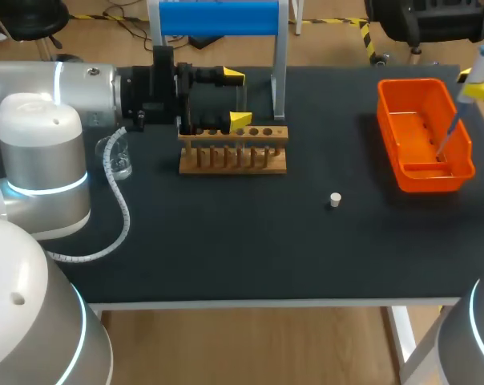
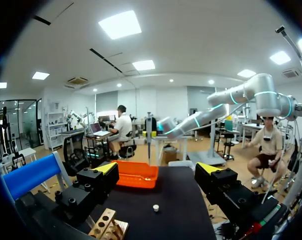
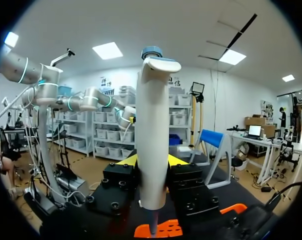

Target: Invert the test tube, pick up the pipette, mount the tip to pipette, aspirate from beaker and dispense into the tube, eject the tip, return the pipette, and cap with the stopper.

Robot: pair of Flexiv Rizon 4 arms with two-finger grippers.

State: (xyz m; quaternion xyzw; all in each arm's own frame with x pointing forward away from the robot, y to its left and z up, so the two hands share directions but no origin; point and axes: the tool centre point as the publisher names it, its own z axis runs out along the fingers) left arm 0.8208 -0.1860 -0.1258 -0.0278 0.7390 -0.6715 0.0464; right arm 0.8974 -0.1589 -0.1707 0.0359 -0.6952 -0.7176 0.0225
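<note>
My right gripper [image 3: 153, 162] is shut on the white pipette [image 3: 153, 135], held upright. Seen from the head camera, the pipette [image 1: 476, 76] hangs at the far right with its thin tip [image 1: 446, 138] pointing down into the orange bin [image 1: 458, 164]. My left gripper [image 1: 237, 98] stands open high above the wooden tube rack [image 1: 234, 160], holding nothing. In the left wrist view its fingers [image 2: 107, 169] straddle bare table, with the rack [image 2: 108, 227] under them. A small white stopper [image 1: 335, 199] lies on the mat between rack and bin. I cannot tell whether a tube stands in the rack.
A glass beaker [image 1: 119, 160] stands left of the rack, close to my left arm. The blue-topped pipette stand [image 1: 218, 18] rises behind the rack. From the left wrist the orange bin [image 2: 136, 175] and the stopper [image 2: 155, 207] lie ahead.
</note>
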